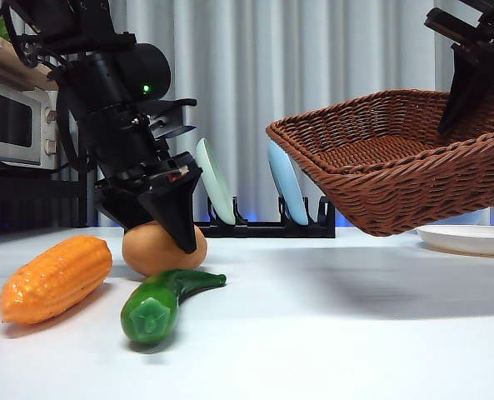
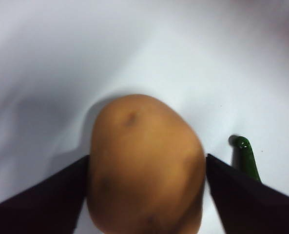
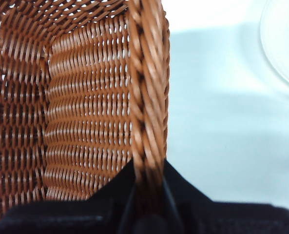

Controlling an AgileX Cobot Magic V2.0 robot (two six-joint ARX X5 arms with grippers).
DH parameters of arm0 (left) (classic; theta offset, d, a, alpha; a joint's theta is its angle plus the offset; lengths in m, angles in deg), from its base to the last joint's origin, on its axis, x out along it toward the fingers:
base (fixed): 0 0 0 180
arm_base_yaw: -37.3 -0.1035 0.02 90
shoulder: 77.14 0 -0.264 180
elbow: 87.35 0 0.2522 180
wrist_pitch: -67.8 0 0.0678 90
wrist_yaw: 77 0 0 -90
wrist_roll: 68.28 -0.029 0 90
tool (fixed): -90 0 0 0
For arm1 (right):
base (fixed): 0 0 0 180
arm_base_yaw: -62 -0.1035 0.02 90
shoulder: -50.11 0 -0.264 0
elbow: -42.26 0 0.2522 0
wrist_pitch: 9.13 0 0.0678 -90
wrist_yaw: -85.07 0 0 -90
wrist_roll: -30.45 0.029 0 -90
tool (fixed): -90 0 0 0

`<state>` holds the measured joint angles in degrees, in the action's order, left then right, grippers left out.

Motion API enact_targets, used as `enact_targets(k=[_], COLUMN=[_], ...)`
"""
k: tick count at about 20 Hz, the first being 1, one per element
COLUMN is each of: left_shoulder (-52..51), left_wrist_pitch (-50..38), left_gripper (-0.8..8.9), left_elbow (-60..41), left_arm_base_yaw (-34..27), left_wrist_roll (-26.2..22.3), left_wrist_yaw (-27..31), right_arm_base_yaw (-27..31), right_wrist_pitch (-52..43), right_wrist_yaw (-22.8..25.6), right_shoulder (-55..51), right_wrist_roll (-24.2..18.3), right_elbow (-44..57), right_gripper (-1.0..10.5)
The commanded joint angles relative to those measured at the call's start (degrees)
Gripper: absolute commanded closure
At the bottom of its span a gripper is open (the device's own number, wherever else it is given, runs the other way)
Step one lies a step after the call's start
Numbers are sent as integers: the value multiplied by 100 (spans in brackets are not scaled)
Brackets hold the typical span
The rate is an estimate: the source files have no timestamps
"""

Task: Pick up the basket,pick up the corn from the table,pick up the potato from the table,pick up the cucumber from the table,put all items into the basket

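Note:
My left gripper is down over the tan potato, which rests on the white table. In the left wrist view its jaws press both sides of the potato. The bumpy orange corn lies to the left. The dark-green cucumber lies in front of the potato, and its thin end shows in the left wrist view. My right gripper is shut on the braided rim of the brown wicker basket and holds it tilted above the table at the right. The right wrist view shows the jaws pinching the basket's rim.
A white plate lies on the table under the basket's right end and shows in the right wrist view. A black dish rack with upright pale plates stands at the back. A microwave is at the far left.

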<state>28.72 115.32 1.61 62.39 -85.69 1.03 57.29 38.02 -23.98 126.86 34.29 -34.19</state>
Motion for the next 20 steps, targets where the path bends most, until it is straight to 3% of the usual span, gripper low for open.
enact_targets(k=[1,7,11,13,16,20], left_shoulder=[79,-726,-2319,-2793,-2800,-2247], left_wrist_pitch=[-52,245,-164,-562,-988,-1204], left_gripper=[822,822,822,822,822,822], left_elbow=[2,166,219,219,219,219], left_arm_base_yaw=[20,59,369,669,1187,1714], left_wrist_roll=[-79,166,1512,1733,1945,2048], left_wrist_yaw=[-2,-52,-52,-33,63,892], right_arm_base_yaw=[55,55,7,-85,-448,-1095], right_wrist_pitch=[-81,-114,-201,-330,-682,-1110], right_wrist_yaw=[-55,-59,-258,-695,-802,-802], right_shoulder=[-15,-15,13,98,273,461], right_wrist_roll=[61,90,522,717,1047,1427], right_elbow=[-39,-39,-39,-39,-39,-39], right_gripper=[955,955,955,955,955,955])
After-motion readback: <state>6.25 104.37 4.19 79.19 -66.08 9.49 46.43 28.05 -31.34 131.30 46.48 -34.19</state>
